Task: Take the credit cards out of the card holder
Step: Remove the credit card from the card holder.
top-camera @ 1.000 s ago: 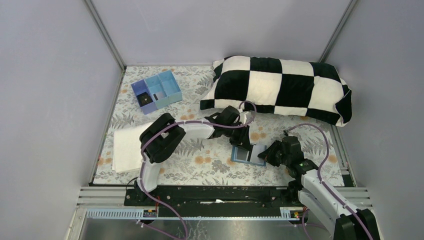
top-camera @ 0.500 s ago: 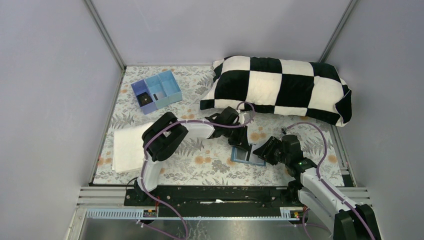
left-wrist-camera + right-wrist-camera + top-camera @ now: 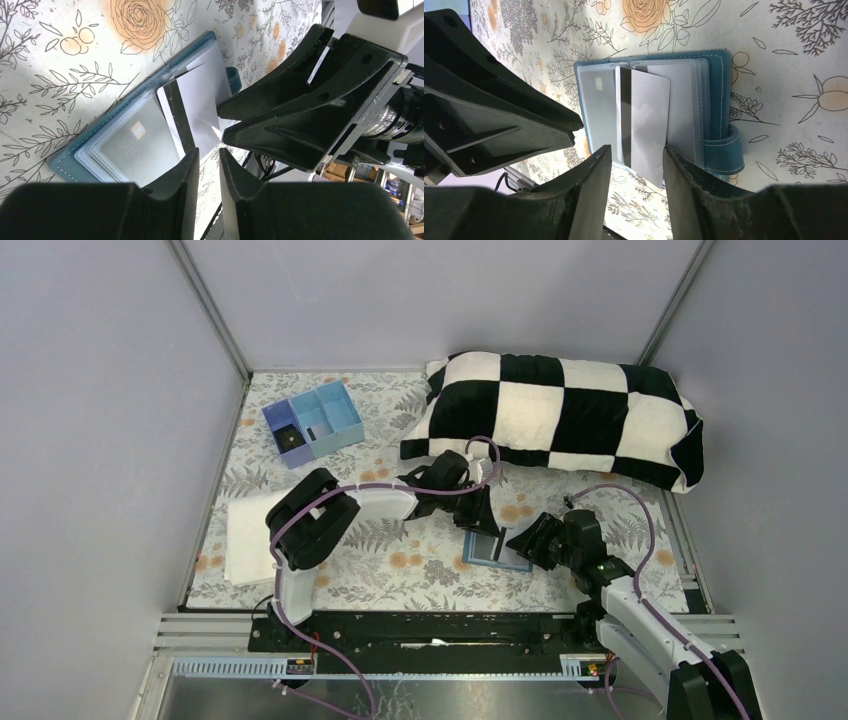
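The light-blue card holder (image 3: 487, 549) lies open on the floral cloth between my two grippers. It has clear sleeves and a clasp strap (image 3: 724, 150). A grey card with a black stripe (image 3: 646, 115) sticks halfway out of a sleeve toward my right gripper; it also shows in the left wrist view (image 3: 200, 95). My right gripper (image 3: 638, 152) is open, its fingers on either side of the card's free end. My left gripper (image 3: 209, 155) hovers at the holder's far edge (image 3: 65, 160), almost shut with a narrow slit and holding nothing.
A black-and-white checkered pillow (image 3: 560, 415) lies at the back right. A blue-and-purple compartment tray (image 3: 312, 423) stands at the back left. A folded white cloth (image 3: 250, 535) lies at the left. The two grippers are very close to each other over the holder.
My right gripper has stayed at the holder's right side. My left arm has drawn back a little to the left, with its gripper still over the holder.
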Robot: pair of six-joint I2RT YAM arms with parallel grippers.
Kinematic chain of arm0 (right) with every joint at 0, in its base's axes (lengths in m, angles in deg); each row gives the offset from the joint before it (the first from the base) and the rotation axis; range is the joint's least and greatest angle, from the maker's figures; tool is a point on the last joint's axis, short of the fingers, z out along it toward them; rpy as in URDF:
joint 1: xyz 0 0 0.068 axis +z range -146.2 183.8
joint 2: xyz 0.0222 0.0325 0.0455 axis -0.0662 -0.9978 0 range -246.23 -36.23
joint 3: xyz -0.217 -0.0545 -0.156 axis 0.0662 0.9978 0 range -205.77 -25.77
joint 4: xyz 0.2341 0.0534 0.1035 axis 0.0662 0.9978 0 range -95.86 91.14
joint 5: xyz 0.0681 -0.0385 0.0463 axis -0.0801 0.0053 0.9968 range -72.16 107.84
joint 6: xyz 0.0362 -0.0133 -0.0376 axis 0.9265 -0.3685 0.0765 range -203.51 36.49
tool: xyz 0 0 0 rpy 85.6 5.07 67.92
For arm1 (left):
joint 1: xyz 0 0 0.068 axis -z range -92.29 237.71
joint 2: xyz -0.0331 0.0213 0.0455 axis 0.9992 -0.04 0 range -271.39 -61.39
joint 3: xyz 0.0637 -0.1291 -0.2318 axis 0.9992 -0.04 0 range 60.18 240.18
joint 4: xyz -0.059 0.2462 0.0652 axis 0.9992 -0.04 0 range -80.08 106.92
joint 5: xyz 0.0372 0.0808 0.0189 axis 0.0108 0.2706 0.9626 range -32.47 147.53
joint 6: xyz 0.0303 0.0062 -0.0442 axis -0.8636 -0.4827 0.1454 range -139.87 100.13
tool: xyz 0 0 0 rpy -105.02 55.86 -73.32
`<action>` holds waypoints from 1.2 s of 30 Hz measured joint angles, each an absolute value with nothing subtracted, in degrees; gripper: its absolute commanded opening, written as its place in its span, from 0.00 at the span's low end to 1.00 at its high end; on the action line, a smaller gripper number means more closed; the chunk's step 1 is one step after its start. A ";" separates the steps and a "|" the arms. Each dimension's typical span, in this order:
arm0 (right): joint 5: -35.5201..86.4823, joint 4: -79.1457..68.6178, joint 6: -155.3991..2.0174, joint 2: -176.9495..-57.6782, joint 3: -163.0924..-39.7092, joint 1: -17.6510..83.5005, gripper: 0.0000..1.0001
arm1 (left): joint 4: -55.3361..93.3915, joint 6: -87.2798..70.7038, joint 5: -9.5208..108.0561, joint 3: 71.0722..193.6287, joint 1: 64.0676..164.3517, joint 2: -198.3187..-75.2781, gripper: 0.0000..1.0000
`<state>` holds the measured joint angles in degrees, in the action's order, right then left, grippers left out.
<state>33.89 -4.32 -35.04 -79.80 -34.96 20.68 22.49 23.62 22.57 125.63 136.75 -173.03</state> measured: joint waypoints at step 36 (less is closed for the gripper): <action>30.81 1.74 -34.03 -79.08 -38.32 20.73 0.63 | 21.57 24.71 23.77 125.09 136.05 -176.65 0.20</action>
